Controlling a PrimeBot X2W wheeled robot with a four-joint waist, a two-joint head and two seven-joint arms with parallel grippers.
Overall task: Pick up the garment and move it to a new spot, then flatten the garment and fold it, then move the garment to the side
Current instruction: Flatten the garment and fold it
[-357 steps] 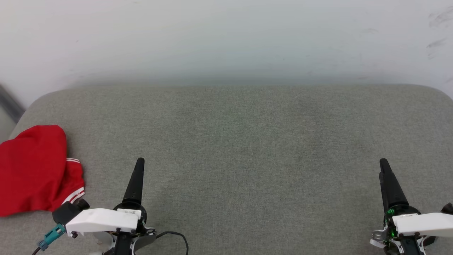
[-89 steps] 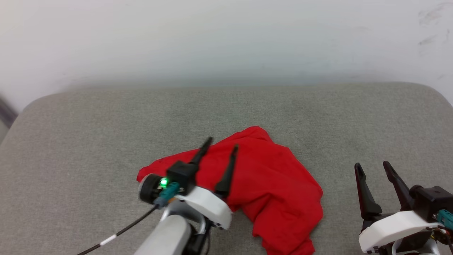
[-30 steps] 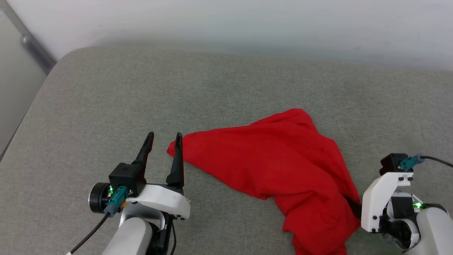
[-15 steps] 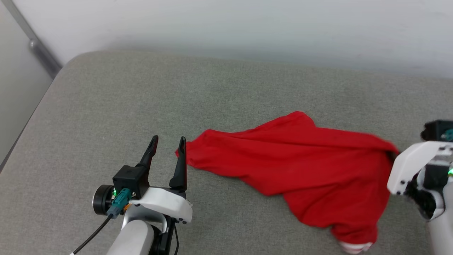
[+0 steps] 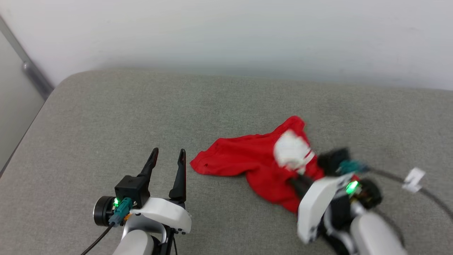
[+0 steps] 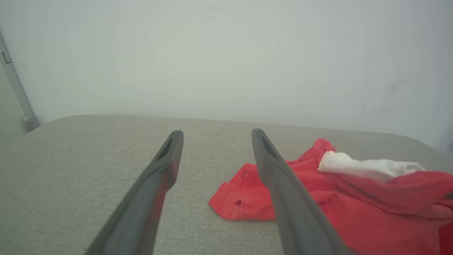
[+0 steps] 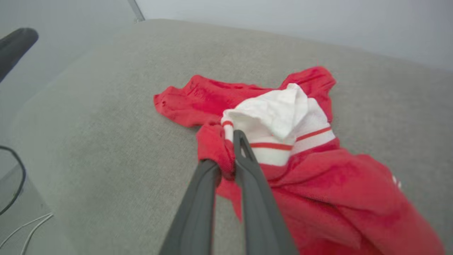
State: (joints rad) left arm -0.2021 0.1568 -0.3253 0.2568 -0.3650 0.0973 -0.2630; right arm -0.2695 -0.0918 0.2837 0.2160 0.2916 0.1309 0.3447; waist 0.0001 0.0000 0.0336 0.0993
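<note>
The red jersey (image 5: pixel 247 163) lies crumpled near the middle of the grey woven cushion (image 5: pixel 106 117), with one white sleeve (image 7: pixel 279 117), banded in thin red stripes, flopped on top. My right gripper (image 7: pixel 226 159) is pinched on a bunched red fold just beside that sleeve. My left gripper (image 5: pixel 168 151) hangs empty with its jaws apart, just beside the jersey's outer corner. The fabric looks thin, light and limp, so I expect it to drape and drag rather than hold any shape. For flattening I'd take it by hem corners or shoulders, not a mid-body bunch.
</note>
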